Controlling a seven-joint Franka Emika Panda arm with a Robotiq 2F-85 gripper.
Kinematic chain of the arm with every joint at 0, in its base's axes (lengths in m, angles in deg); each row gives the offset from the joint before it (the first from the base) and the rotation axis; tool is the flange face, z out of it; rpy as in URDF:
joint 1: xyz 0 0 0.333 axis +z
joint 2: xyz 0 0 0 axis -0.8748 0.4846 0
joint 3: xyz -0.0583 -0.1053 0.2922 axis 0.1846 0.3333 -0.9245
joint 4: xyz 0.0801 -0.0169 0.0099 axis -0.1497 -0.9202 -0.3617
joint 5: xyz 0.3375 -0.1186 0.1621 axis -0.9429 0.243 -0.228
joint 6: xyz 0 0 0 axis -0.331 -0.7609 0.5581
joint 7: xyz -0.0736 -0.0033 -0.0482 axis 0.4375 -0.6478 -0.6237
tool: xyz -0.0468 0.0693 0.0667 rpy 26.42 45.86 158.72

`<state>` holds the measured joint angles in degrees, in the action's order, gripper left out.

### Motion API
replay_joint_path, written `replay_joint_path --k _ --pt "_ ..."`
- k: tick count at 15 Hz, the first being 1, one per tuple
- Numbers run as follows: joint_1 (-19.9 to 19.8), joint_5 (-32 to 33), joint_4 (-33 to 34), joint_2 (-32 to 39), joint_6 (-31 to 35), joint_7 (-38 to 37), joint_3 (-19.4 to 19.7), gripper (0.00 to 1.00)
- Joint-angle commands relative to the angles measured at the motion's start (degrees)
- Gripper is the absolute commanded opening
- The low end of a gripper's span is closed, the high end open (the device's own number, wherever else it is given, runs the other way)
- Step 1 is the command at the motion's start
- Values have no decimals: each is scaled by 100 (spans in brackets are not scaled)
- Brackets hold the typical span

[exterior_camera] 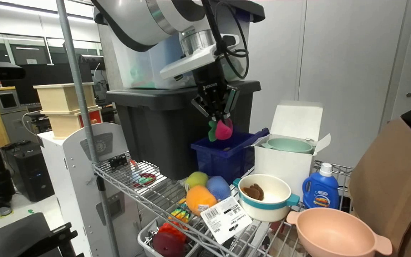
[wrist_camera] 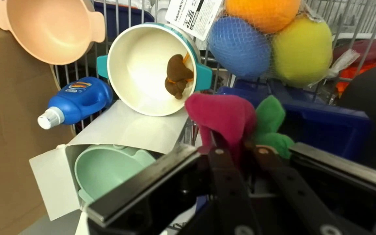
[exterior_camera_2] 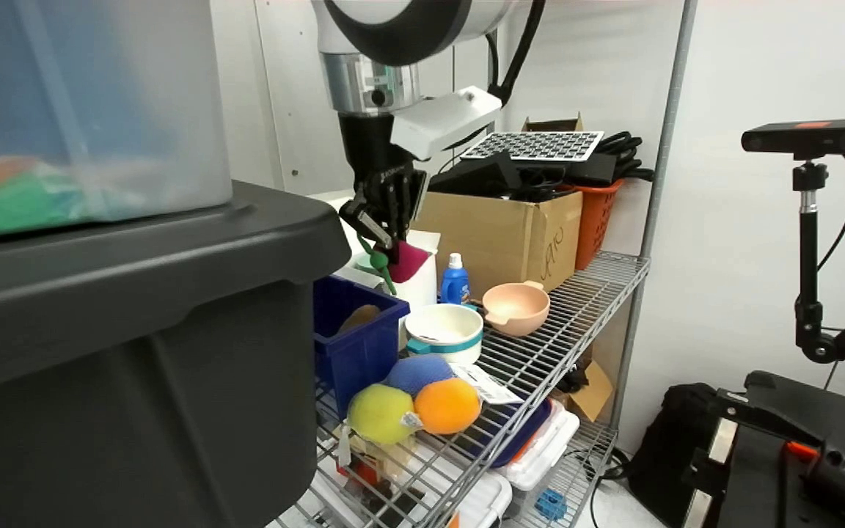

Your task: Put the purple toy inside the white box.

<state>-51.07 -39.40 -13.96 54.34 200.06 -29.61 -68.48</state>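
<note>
"In the grasp of the Robotiq gripper (exterior_camera: 220,117), what is found?"

"The magenta plush toy (wrist_camera: 222,109), green leaf shapes (wrist_camera: 270,117) at one side, pinched between the fingertips (wrist_camera: 219,152) and projecting beyond them."

"Condition of the hand?"

"Clamped on that toy, suspended above the wire shelf (exterior_camera_2: 576,312)."

"Next outward?"

"The blue bin (exterior_camera: 212,161), near and lower. Beside it, the white box (exterior_camera: 279,165), lid (exterior_camera: 297,119) raised, a mint-green bowl (exterior_camera: 289,145) in its opening. The toy is outside this box."

"Farther off?"

"A cream pot with teal handles (exterior_camera: 262,215), a blue detergent bottle (exterior_camera: 321,189), a peach bowl (exterior_camera: 334,233)."
</note>
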Motion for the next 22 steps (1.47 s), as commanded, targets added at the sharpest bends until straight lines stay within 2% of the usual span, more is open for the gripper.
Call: replay_joint_path --k 1,3,4,7,13,15,22 --pt "115 325 404 356 227 -328 183 3" --pt "136 383 559 522 246 -449 235 3" --pt "150 399 597 567 221 -483 253 33" --pt "208 402 661 638 139 -592 297 51" --pt "220 330 750 637 55 -625 320 95" --pt "200 321 710 584 70 -598 321 100" --pt "20 198 351 253 140 -445 263 100"
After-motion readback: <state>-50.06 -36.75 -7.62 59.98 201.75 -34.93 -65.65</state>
